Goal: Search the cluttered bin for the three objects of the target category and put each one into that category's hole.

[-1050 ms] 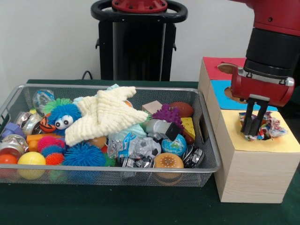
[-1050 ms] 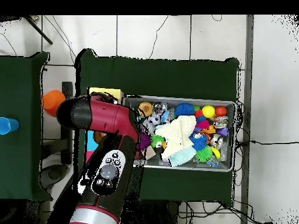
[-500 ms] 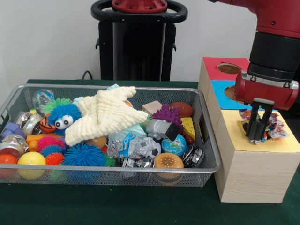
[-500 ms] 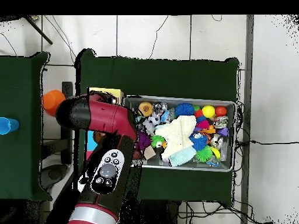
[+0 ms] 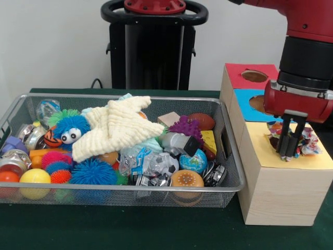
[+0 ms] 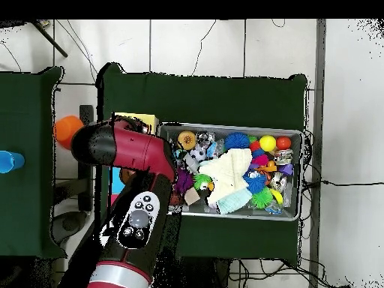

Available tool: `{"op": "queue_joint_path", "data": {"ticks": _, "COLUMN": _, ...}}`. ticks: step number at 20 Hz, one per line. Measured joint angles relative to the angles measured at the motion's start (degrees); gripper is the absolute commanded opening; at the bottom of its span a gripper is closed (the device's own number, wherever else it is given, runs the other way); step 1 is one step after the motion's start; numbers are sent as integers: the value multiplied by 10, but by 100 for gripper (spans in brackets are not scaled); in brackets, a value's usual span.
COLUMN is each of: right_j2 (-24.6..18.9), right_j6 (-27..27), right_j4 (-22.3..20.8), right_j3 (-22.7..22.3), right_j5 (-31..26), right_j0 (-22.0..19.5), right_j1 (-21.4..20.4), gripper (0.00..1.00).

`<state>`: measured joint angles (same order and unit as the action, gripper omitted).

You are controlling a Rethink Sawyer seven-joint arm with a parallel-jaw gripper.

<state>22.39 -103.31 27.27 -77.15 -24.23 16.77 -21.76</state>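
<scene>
— One crumpled multicoloured cloth bundle (image 5: 304, 139) sits at the hole in the yellow panel (image 5: 291, 159) of the wooden sorting box (image 5: 278, 195), by the green surface (image 5: 130, 226) edge. It is patterned in red, blue, white and yellow, and bunched into folds.

— And the end effector (image 5: 287, 155)?

— Black fingers hang close together just in front of the bundle, tips low over the yellow panel. Whether they pinch any cloth, I cannot tell.

— What else is on the box?

— A blue panel (image 5: 250, 107) and a red panel (image 5: 244, 73), each with a round hole.

— The wire mesh bin (image 5: 130, 195)?

— Crowded. A cream knitted star-shaped cloth (image 5: 117, 127) lies on top; beside it a blue fuzzy toy with googly eyes (image 5: 70, 129), spiky rubber balls, a yellow ball (image 5: 34, 177), a small globe (image 5: 194, 161) and a purple spiky toy (image 5: 186, 126).
</scene>
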Motion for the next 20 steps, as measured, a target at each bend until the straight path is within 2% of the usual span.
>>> {"op": "queue_joint_path", "data": {"ticks": 20, "right_j2": -19, "right_j6": 0, "right_j4": 0, "right_j3": -3, "right_j5": -9, "right_j0": -10, "right_j1": -7, "gripper": 0}}
